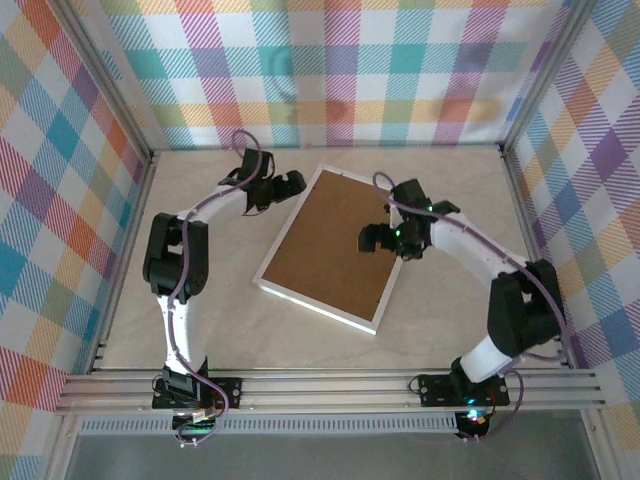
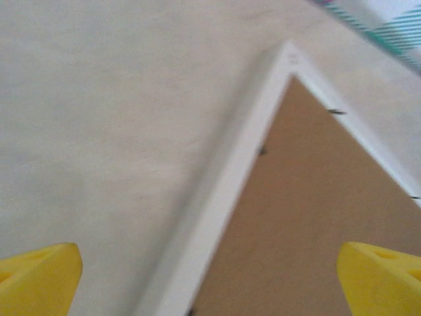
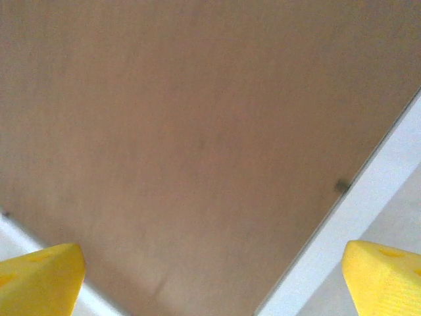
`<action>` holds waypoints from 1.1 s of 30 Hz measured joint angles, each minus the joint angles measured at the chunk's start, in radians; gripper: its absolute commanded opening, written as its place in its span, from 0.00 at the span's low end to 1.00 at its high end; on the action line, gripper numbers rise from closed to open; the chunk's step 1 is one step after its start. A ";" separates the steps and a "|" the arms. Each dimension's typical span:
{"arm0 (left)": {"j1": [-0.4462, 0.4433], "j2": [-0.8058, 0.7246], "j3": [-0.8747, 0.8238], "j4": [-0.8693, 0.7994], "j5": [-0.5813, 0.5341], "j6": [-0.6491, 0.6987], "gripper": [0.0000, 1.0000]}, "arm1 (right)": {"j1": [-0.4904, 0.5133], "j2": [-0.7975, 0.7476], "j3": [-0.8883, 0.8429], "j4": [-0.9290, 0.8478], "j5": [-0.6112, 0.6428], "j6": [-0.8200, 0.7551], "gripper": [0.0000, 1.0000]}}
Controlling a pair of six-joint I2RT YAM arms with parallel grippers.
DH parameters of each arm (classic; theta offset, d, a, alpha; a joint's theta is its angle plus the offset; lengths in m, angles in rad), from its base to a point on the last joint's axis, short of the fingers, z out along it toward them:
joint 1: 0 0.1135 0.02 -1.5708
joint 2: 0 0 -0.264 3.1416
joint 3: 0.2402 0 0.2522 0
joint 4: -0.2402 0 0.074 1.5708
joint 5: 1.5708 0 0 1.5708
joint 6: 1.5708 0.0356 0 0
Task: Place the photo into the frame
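The bench (image 1: 300,340) is a pale, cream, faintly marbled surface. One frame (image 1: 318,309) lies flat on it at the centre of the top view, turned askew, one corner towards the top of the picture. Its white edge rests on the bench, back side up, with a brown board (image 1: 320,245) filling it. In the left wrist view small dark tabs (image 2: 337,112) sit along the board's edge.

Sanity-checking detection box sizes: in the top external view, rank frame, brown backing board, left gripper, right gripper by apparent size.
1. frame, largest.
2. brown backing board, lying inside its border, slightly smaller.
3. left gripper and right gripper: far smaller, look about alike, so unranked.
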 measured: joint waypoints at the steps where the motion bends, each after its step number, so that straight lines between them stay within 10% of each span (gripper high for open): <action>1: 0.006 -0.029 -0.026 -0.024 -0.014 0.003 1.00 | -0.021 0.032 0.035 0.006 0.008 -0.013 0.99; 14: -0.170 -0.617 -0.603 -0.219 -0.095 -0.142 1.00 | -0.274 0.545 0.581 0.046 0.087 -0.091 0.99; 25: -0.282 -0.630 -0.713 -0.214 -0.106 -0.344 1.00 | -0.316 0.805 0.908 -0.010 -0.064 -0.194 0.99; 33: -0.283 -0.534 -0.715 -0.093 -0.164 -0.399 1.00 | -0.318 0.747 0.761 0.055 -0.199 -0.216 1.00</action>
